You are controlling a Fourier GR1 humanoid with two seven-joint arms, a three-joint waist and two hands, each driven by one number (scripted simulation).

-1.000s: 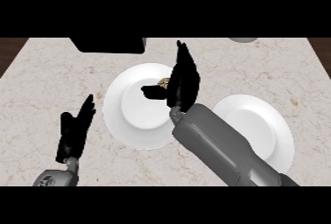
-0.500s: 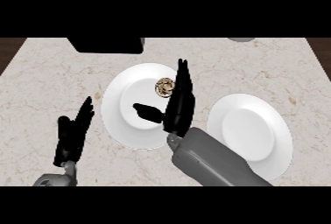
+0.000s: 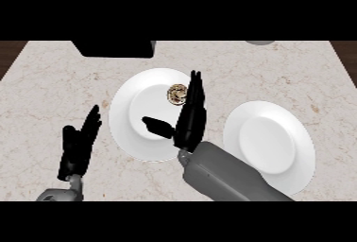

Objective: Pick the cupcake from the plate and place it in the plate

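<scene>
Counter (image 3: 63,80): pale marbled top, filling the view.

Left plate (image 3: 136,127): white, round, near the centre of the counter.

Cupcake (image 3: 177,94): small, brown and cream, sat on the left plate toward its 1 o'clock rim. Nothing held it.

Right plate (image 3: 268,142): white, round, lay at 3 o'clock from the left plate, a strip of bare counter between them. Nothing lay on it.

Right hand (image 3: 190,118): black, on a grey forearm that entered from 5 o'clock. It was over the left plate with fingers (image 3: 196,90) straight and together, pointing to 12 o'clock; thumb (image 3: 157,126) spread out toward 9 o'clock. Hand spread, clamped on nothing. The fingers ran just beside the cupcake at its 3 o'clock side; whether they touched it could not be told.

Left hand (image 3: 78,144): black, at 8 o'clock from the left plate, over bare counter. Fingers straight and upright, holding nothing, resting.

Dark box (image 3: 115,48): black, at 11 o'clock on the far edge of the counter.

Grey round object (image 3: 259,42): at 1 o'clock on the far edge, only partly visible.
</scene>
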